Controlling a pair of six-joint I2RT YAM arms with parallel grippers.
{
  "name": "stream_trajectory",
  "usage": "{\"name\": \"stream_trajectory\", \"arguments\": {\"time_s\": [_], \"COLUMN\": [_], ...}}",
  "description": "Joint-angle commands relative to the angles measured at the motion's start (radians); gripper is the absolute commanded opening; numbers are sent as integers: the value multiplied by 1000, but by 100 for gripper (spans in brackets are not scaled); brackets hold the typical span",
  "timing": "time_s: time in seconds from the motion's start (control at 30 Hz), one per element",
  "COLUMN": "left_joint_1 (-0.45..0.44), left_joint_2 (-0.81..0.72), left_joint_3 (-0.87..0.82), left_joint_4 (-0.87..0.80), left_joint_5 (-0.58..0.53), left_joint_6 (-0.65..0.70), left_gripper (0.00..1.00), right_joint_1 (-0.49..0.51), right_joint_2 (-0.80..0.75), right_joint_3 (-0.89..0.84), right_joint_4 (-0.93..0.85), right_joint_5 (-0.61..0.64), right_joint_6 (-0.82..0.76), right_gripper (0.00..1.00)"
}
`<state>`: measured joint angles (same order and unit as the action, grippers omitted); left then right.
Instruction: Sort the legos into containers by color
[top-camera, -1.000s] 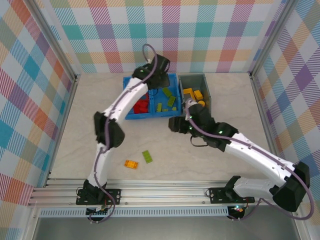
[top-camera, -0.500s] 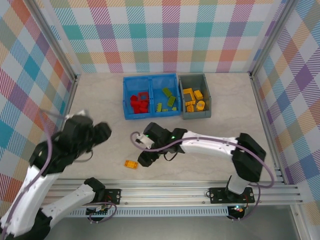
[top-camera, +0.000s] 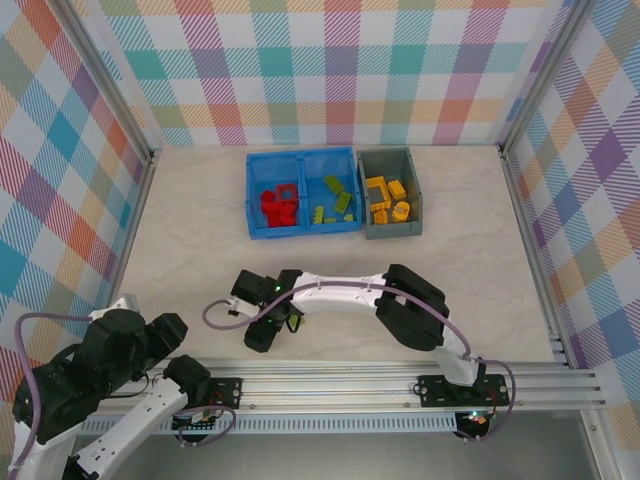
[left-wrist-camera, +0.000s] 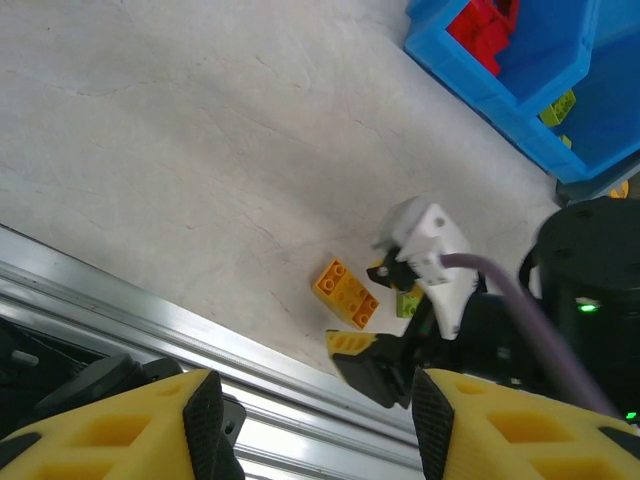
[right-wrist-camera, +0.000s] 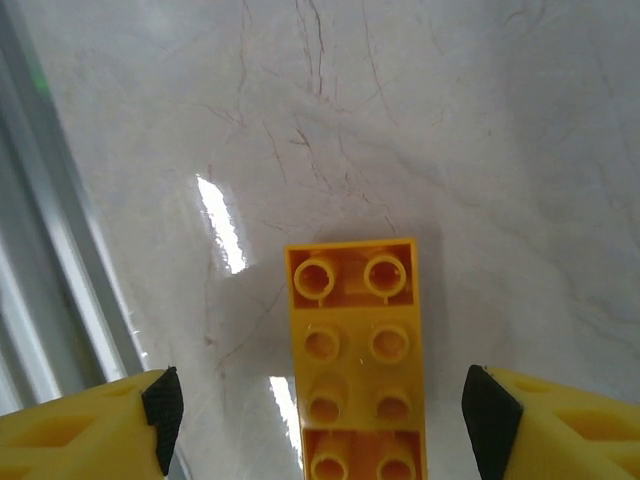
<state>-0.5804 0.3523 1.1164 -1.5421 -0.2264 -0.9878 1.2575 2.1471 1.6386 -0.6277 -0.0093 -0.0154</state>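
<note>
An orange-yellow lego (right-wrist-camera: 355, 350) lies flat on the table, studs up, between the fingers of my open right gripper (right-wrist-camera: 325, 425); the pads stand clear of its sides. From the left wrist the same lego (left-wrist-camera: 345, 293) lies beside a green lego (left-wrist-camera: 408, 301), which the right gripper (left-wrist-camera: 385, 350) half hides. That gripper (top-camera: 260, 332) reaches far left near the front rail. My left gripper (left-wrist-camera: 318, 425) is open and holds nothing, drawn back over the front left corner (top-camera: 165, 332). The blue container (top-camera: 300, 153) holds red legos (top-camera: 278, 205) and green ones (top-camera: 335, 200); the grey container (top-camera: 412, 190) holds orange-yellow ones (top-camera: 385, 198).
The aluminium front rail (top-camera: 330, 385) runs right in front of the loose legos (left-wrist-camera: 150, 325). Plaid walls close in the table's left, back and right. The right arm's cable (top-camera: 225, 310) loops over the table left of its wrist.
The left arm pulled back from the blue container to the front left corner. The right arm swung from the grey container down over the orange lego, its jaws opening wider.
</note>
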Motion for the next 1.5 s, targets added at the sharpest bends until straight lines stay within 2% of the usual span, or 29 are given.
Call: {"name": "stream_trajectory", "arguments": {"time_s": [0.0,0.27,0.4,0.47,0.67,0.8,0.93,1.03,1.13,1.2,1.33,1.47], "left_joint_1": [1,1,1,1,1,1,-8,-80,-209,-261,-288,-326], "left_joint_2": [14,19,20,30,116,208,388,563,754,851,949,1000], "left_joint_3": [12,-3,-10,-15,-26,-49,-68,-36,68,129,146,191], "left_joint_4": [14,50,73,97,229,403,639,774,836,858,965,991], "left_joint_5": [-17,-8,7,25,118,224,356,351,246,193,171,143], "left_joint_6": [-15,-9,6,21,87,119,129,138,185,203,171,180], "left_gripper": [55,54,54,54,54,54,53,52,53,53,52,52], "right_joint_1": [15,32,32,32,-21,-147,-366,-542,-682,-746,-835,-863], "right_joint_2": [31,79,52,8,-219,-401,-560,-600,-566,-511,-350,-200], "right_joint_3": [59,95,69,46,-43,-125,-225,-256,-235,-194,-74,48], "right_joint_4": [-69,-99,-75,-56,-22,-38,-51,-77,-109,-142,-203,-261], "right_joint_5": [77,128,149,163,190,189,172,166,174,194,206,275], "right_joint_6": [-22,3,24,34,68,116,184,242,294,316,333,322], "right_gripper": [73,49,37,32,28,27,26,26,26,26,27,26]}}
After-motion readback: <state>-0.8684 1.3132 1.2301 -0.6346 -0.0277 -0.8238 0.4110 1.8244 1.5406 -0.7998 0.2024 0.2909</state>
